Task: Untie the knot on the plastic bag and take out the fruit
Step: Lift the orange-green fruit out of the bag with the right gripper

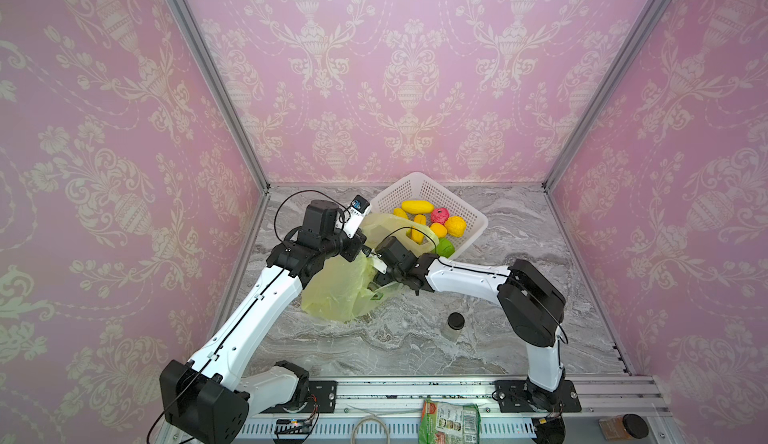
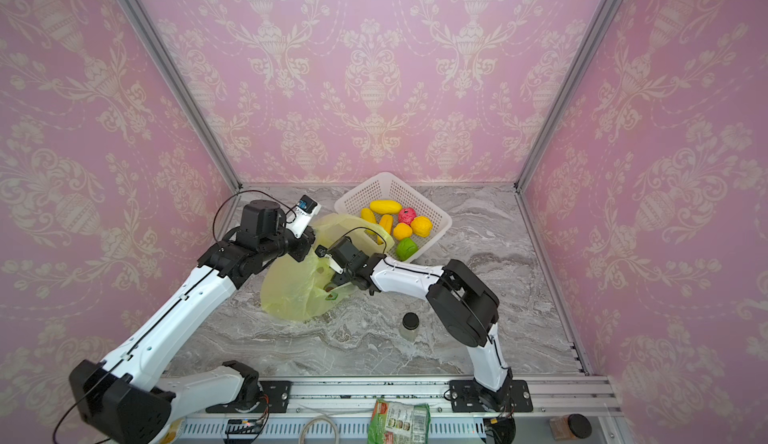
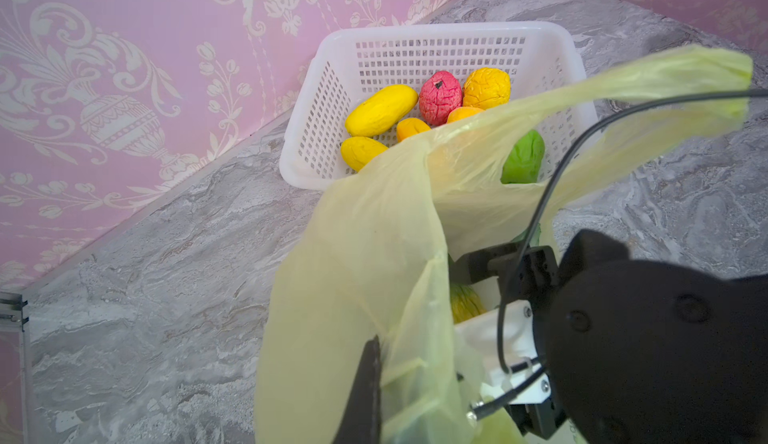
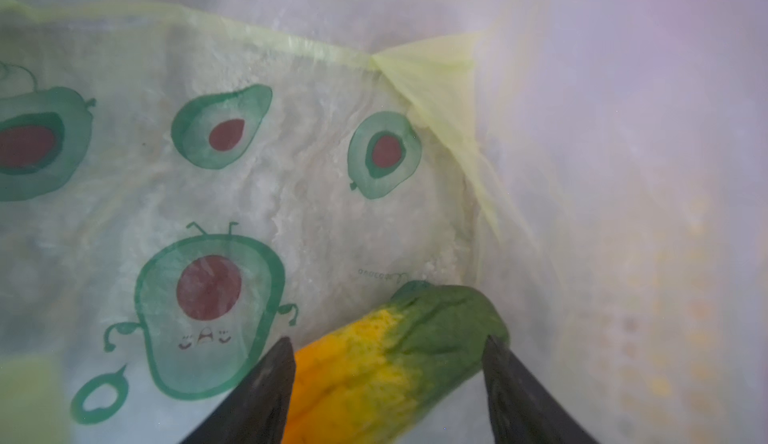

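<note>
Item 1, plastic bag (image 1: 332, 292): lay mid-counter (image 1: 415, 346), mouth open. Thin, limp, slippery film. I had the left tool (image 3: 376, 363) clamped on its rim at 1 o'clock.
Item 2, green-orange oblong (image 4: 399, 350): inside the bag, between the parted right tool (image 4: 388, 340) fingers; I could not tell whether they pinched it. Judged light and soft; take across the middle.
Item 3, other fruit (image 1: 417, 206): in white basket (image 1: 419, 188), 2 o'clock beyond.

A white perforated basket (image 1: 451, 198) sits at the back of a grey marbled desk (image 1: 415, 350), close to pink damask wallpaper (image 1: 415, 67). Nearer the front, a small clear jar (image 1: 455, 326) with a black lid stands upright. On the front rail (image 1: 415, 388) lie a green snack packet (image 1: 449, 421) and a brown black-lidded jar (image 1: 625, 426).
</note>
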Robot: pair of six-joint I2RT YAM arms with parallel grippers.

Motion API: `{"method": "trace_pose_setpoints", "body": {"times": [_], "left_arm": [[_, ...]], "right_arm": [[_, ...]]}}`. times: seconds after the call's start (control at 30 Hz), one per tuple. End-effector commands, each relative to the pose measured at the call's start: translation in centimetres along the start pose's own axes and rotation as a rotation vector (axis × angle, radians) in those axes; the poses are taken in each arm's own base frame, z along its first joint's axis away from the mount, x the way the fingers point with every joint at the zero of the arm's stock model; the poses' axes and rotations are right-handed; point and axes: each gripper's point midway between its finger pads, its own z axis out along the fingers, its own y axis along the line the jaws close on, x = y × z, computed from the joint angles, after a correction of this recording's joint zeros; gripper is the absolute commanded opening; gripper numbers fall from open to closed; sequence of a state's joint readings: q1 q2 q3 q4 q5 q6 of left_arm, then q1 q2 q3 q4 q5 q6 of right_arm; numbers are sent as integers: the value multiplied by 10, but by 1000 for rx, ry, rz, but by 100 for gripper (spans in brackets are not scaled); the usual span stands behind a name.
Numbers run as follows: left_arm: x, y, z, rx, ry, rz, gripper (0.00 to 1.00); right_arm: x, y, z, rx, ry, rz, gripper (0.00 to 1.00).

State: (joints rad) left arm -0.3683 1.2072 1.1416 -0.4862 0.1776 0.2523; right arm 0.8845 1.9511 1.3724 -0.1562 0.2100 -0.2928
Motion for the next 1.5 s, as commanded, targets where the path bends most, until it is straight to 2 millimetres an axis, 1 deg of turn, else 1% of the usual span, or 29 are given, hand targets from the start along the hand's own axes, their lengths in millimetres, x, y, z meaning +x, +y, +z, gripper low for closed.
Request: {"method": "trace_pose_setpoints", "body": {"times": [0.0, 0.07, 0.13, 0.17, 0.23, 0.33, 0.43, 0.6, 0.7, 0.87, 1.03, 1.07, 1.17, 1.27, 1.4, 1.47], "left_arm": [[0, -1, 3, 20, -4, -25, 0], [-1, -1, 2, 19, -8, -25, 0], [-1, -1, 0, 18, -13, -23, 0], [-1, -1, -1, 18, -14, -21, 0], [0, -1, 0, 17, -11, -17, 0], [2, -1, 1, 20, -4, -10, 0], [0, -1, 0, 19, -6, -6, 0], [-3, -3, -3, 30, -20, -6, 0], [-3, -4, -2, 36, -18, -10, 0], [-3, -3, -2, 38, -17, -14, 0], [-4, -2, -4, 32, -27, -12, 0], [-3, -2, -3, 32, -23, -14, 0], [-2, -2, -3, 30, -16, -13, 0], [-3, -2, -3, 32, -20, -13, 0], [-3, -1, -3, 29, -19, -12, 0], [-3, -1, -3, 31, -21, -14, 0]], "right_arm": [[3, -15, 3, 32, 1, 68, 80], [10, -16, 11, 44, 39, 76, 85], [14, -11, 21, 26, 61, 89, 91], [14, -7, 25, 7, 68, 102, 92], [11, 8, 32, -73, 65, 141, 93], [4, 27, 34, -185, 45, 195, 96], [7, 34, 38, -209, 60, 230, 99], [17, 44, 49, -240, 86, 240, 100], [17, 51, 54, -277, 87, 242, 100], [17, 52, 61, -274, 98, 249, 99], [24, 53, 68, -243, 129, 236, 94], [24, 55, 68, -245, 131, 233, 92], [26, 55, 68, -229, 148, 221, 82], [24, 52, 61, -216, 140, 228, 73], [11, 47, 44, -223, 99, 249, 62], [4, 42, 33, -214, 69, 268, 57]]}}
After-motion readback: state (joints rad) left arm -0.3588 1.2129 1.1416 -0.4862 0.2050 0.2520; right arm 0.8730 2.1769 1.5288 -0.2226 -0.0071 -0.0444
